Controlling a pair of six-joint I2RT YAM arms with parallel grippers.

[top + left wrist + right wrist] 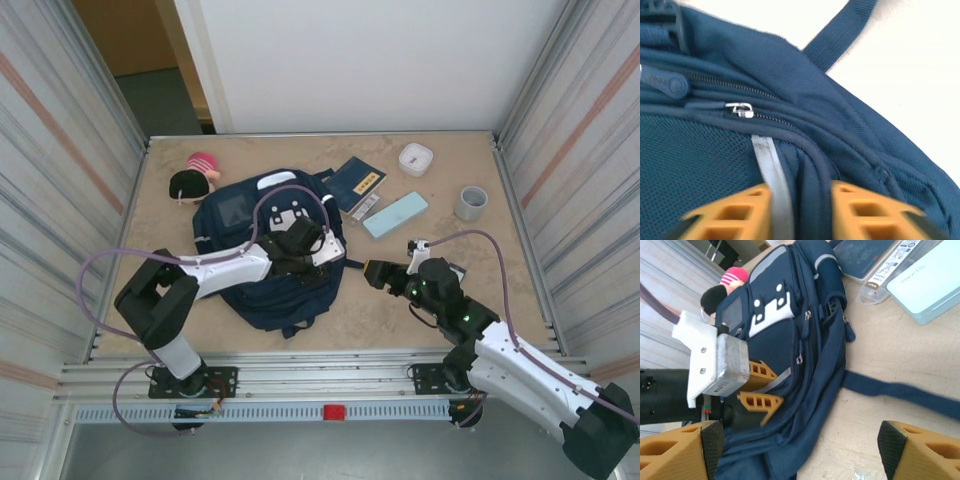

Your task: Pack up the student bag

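The student bag (270, 300), navy blue with white patches on its front pocket, lies flat at the middle left of the table. My left gripper (325, 255) reaches across it to its right side. In the left wrist view its orange fingers (850, 210) are closing on a raised fold of the bag (705, 165), beside a thin white stripe (771, 170) and below a silver zipper pull (742, 110). The right wrist view shows the left gripper closing on the bag (805, 340). My right gripper (372, 272) hovers open over bare table just right of the bag, nothing between its pads (892, 442).
Behind the bag on the right lie a navy booklet (358, 183), a clear pen box (368, 207) and a light-blue case (395, 214). A white round container (415, 158) and a grey cup stand further right. A pink-and-black plush (195, 178) sits at the back left. A loose strap (900, 392) trails across the table.
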